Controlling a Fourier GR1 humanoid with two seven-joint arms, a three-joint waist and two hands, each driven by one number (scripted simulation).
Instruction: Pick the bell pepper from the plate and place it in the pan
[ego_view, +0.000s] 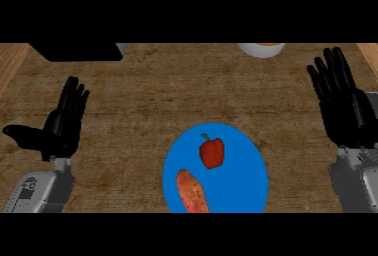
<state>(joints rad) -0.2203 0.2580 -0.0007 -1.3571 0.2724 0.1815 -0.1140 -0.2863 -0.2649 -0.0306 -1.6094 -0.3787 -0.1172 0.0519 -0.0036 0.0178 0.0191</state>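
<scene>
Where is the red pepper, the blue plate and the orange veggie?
pepper (212, 153), head view, middle of its red body.
plate (247, 175), head view, bare blue part right of the food.
orange veggie (192, 192), head view, middle of its length.

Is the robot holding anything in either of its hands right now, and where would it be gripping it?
Nothing is held. The left hand and right hand are both open, and the red bell pepper lies untouched on the round blue plate.

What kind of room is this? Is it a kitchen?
Probably a kitchen. A blue plate on a brown wooden counter holds a red bell pepper and another orange vegetable. Both robot hands, left hand and right hand, rest open beside it.
</scene>
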